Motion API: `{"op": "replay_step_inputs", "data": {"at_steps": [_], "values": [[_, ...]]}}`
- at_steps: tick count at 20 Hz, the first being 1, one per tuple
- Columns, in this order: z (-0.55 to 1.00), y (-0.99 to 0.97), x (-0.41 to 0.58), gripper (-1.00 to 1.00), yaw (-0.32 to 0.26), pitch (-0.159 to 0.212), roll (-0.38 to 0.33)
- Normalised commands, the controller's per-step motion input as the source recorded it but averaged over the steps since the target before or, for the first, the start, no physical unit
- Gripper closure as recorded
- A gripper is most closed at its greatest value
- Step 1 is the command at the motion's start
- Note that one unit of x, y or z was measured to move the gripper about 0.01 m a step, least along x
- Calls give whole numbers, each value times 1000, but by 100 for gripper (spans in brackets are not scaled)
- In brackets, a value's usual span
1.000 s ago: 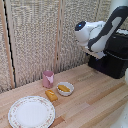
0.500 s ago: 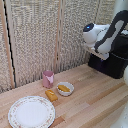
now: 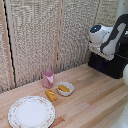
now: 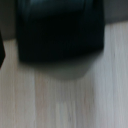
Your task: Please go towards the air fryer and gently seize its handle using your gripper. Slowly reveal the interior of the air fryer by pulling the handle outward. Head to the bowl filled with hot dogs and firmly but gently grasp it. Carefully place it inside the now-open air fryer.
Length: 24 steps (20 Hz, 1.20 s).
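Observation:
The black air fryer stands on the wooden table at the exterior view's right. It also fills the blurred wrist view as a dark block. Its handle cannot be made out in either view. My white arm hangs in front of the fryer, with the gripper's flat end piece below its top. The fingers do not show. The small white bowl sits mid-table holding a yellow-orange hot dog. Another hot dog lies on the wood beside the bowl.
A pink cup stands behind the bowl. A large floral-rimmed plate lies at the front on the exterior view's left. A woven screen backs the table.
My arm has shifted toward the exterior view's right and slightly down, closer to the air fryer. The bowl, cup and plate have not moved.

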Motion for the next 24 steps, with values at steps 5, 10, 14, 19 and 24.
{"op": "replay_step_inputs", "data": {"at_steps": [5, 10, 14, 19, 24], "values": [[-5, -266, 105, 100, 25, 7, 17], [-64, 33, 181, 100, -48, 10, -2], [31, 0, 139, 100, -33, 71, 53], [257, 30, 10, 100, 0, 156, 168], [286, 365, -8, 100, -27, 141, 252]]}}
